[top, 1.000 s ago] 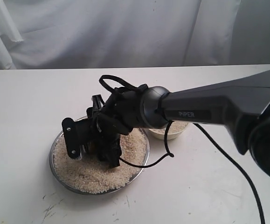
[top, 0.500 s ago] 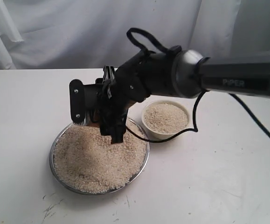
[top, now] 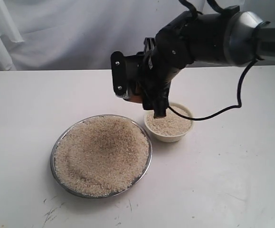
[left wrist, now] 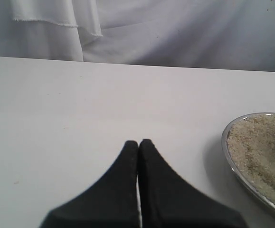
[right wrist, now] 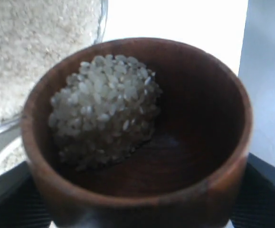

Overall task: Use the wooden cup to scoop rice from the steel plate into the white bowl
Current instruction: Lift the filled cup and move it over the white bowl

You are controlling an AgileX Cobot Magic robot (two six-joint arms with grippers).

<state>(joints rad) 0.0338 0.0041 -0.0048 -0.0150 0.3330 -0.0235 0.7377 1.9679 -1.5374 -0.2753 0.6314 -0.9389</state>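
The steel plate [top: 55,148] holds a broad heap of rice [top: 99,152] at the table's front left. Just to its right stands the white bowl [top: 171,137], with rice inside it too. My right gripper [top: 142,97] hangs over the bowl's left rim, shut on the wooden cup [top: 135,99]. In the right wrist view the cup [right wrist: 213,118] is tilted, a clump of rice [right wrist: 104,104] lies against one wall, and the gripper [right wrist: 137,204] grips it from below. My left gripper [left wrist: 138,142] is shut on nothing, well above bare table beside the plate [left wrist: 232,161].
A black cable [top: 222,107] loops down from the right arm across the view of the bowl. White cloth [top: 80,33] hangs along the table's back edge. The tabletop [top: 213,190] is white, with faint scuffs near the front left.
My right gripper has risen out of the plate's rice with the cup and swung right, from over the plate to over the bowl's left rim. The bowl, partly hidden before, now shows more.
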